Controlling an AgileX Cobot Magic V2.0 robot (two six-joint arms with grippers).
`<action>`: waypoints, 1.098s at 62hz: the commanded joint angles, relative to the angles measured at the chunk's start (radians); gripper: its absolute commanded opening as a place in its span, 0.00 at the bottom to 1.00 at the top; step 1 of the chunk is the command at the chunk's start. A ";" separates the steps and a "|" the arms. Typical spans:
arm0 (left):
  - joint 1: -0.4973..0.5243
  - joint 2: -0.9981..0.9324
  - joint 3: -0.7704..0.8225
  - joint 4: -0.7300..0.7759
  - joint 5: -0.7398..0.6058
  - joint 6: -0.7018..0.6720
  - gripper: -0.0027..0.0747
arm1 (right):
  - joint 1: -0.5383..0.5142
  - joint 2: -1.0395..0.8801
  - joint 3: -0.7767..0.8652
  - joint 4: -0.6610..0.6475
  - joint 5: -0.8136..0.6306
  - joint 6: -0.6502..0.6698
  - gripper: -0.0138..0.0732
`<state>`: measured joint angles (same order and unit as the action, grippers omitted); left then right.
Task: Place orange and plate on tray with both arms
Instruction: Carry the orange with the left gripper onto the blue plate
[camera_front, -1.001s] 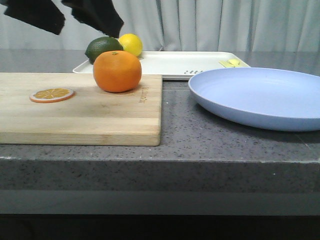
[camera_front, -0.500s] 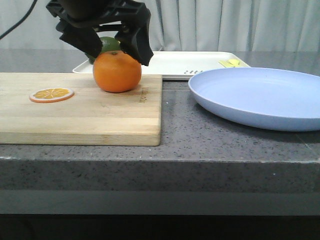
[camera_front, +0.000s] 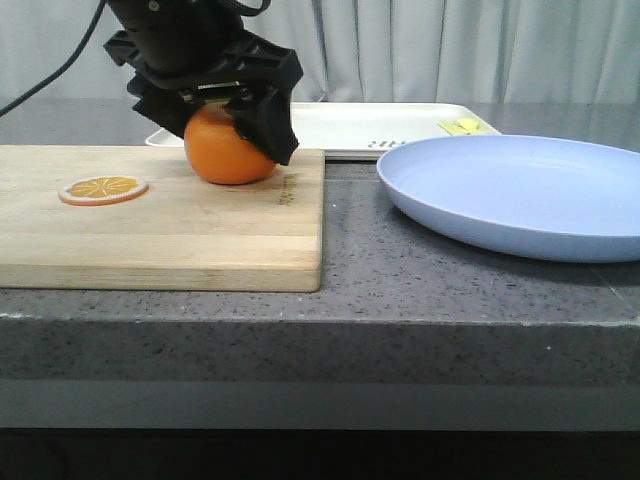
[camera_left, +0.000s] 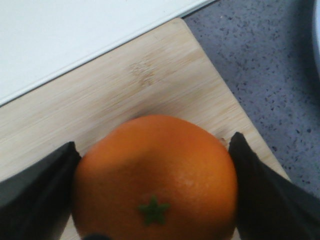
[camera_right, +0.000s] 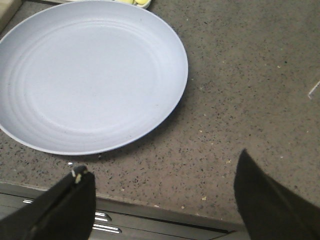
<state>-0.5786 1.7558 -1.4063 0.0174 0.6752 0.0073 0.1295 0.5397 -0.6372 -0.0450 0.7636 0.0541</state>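
The orange (camera_front: 225, 160) rests on the wooden cutting board (camera_front: 170, 225) near its far right corner. My left gripper (camera_front: 232, 145) has come down over it and is open, one finger on each side; the left wrist view shows the orange (camera_left: 155, 175) filling the gap, the fingers (camera_left: 250, 185) close against its sides. The lavender-blue plate (camera_front: 520, 195) lies on the counter at the right. The cream-white tray (camera_front: 350, 125) lies behind the board and plate. My right gripper (camera_right: 162, 165) is open and empty over the counter's front edge, just short of the plate (camera_right: 90, 75).
A thin orange slice (camera_front: 103, 188) lies on the board's left part. A small yellow item (camera_front: 462, 126) sits on the tray's right end. The tray's edge (camera_left: 75, 35) runs just beyond the board. The counter's front edge (camera_right: 165, 210) lies under my right gripper.
My left gripper has dropped from above the orange to straddle it. The lime and lemon behind are now hidden by the arm. The orange, plate and tray have not moved.
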 joint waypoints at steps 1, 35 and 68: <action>-0.010 -0.049 -0.038 -0.001 -0.036 0.002 0.57 | 0.001 0.010 -0.026 -0.003 -0.060 -0.012 0.83; -0.224 0.039 -0.277 -0.024 -0.010 0.002 0.55 | 0.001 0.010 -0.026 -0.003 -0.061 -0.012 0.83; -0.357 0.311 -0.578 -0.024 -0.006 0.002 0.71 | 0.001 0.010 -0.026 -0.003 -0.051 -0.012 0.83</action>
<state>-0.9259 2.1121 -1.9271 0.0000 0.7282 0.0073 0.1295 0.5406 -0.6372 -0.0450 0.7705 0.0541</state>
